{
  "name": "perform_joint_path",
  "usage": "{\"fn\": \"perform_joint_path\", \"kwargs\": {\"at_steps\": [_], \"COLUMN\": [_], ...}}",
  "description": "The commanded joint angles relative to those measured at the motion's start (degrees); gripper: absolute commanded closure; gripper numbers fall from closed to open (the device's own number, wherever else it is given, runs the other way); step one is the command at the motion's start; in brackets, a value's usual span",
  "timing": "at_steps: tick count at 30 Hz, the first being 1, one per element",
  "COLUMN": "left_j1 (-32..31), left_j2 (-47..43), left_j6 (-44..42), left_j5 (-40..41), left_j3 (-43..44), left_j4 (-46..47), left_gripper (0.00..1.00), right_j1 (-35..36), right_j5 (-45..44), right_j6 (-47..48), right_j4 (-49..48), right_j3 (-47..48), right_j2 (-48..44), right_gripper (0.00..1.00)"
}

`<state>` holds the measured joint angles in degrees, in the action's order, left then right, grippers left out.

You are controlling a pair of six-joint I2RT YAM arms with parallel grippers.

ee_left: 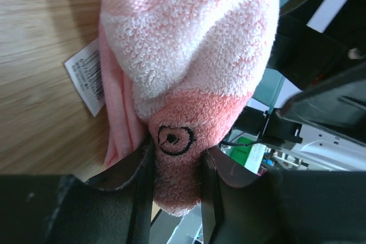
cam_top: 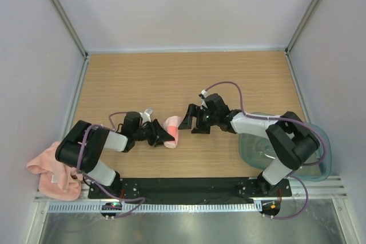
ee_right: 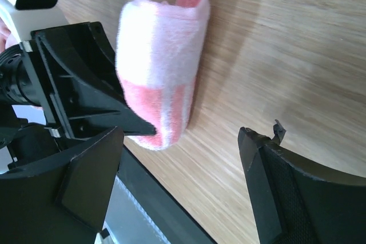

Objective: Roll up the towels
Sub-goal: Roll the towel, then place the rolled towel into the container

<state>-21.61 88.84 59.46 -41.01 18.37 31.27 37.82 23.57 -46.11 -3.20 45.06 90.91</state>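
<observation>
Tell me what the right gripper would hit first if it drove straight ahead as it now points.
Most likely the rolled pink towel, just ahead of the open jaws of the right gripper; the left gripper clamping it sits alongside.

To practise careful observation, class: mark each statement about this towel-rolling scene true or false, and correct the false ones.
1. The left gripper is shut on the rolled towel. True.
2. The right gripper holds a towel. False: it is open and empty.
3. A loose pink towel lies at the near left. True.
4. The translucent bin stands left of the arms. False: it stands at the right.
</observation>
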Motion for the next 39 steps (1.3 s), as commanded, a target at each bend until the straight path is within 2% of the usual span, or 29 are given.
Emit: {"fn": "perform_joint_path", "kwargs": {"at_steps": [1, 9, 13, 19, 23, 28, 30, 36, 37, 39], "left_j1": [3.93, 7.19, 7.54, 8.94, 9.83, 9.92, 9.92, 9.92, 9.92, 9.83], "left_j2": [4.75, 11.09, 11.88, 15.48, 18.12, 18.48, 18.56, 18.13, 17.78, 15.76], "left_j6": [-0.48, -0.58, -0.49, 1.26, 2.59, 2.59, 2.59, 1.97, 2.06, 2.32], "left_j5": [1.73, -1.52, -2.05, -4.68, -6.62, -6.80, -6.88, -6.97, -7.06, -7.06], "left_j3": [-3.51, -3.69, -3.69, -4.66, -5.27, -5.36, -5.28, -5.27, -5.36, -5.54], "left_j4": [-4.28, -0.86, 0.37, 5.90, 10.47, 11.36, 11.45, 11.54, 11.54, 11.45], "left_gripper": [0.77, 0.78, 0.78, 0.79, 0.79, 0.78, 0.78, 0.71, 0.71, 0.69], "right_j1": [0.50, 2.43, 4.27, 6.64, 7.88, 9.90, 10.86, 12.19, 12.27, 12.27], "right_j5": [-0.37, -2.92, -4.49, -5.73, -6.34, -6.70, -7.05, -7.23, -7.14, -6.96], "right_j6": [-2.93, -3.02, -1.36, -0.47, -0.74, -1.18, -1.53, -2.76, -2.93, -2.94], "right_j4": [-10.32, -16.92, -16.84, -17.18, -17.98, -19.82, -20.26, -22.20, -22.29, -22.11], "right_j3": [-1.02, -0.23, 1.08, 2.14, 2.84, 3.98, 4.60, 4.78, 4.78, 4.43], "right_j2": [2.42, 8.31, 10.59, 13.67, 16.57, 18.51, 19.12, 18.95, 18.51, 17.64], "right_gripper": [0.12, 0.15, 0.16, 0.25, 0.41, 0.52, 0.59, 0.96, 0.99, 0.99]}}
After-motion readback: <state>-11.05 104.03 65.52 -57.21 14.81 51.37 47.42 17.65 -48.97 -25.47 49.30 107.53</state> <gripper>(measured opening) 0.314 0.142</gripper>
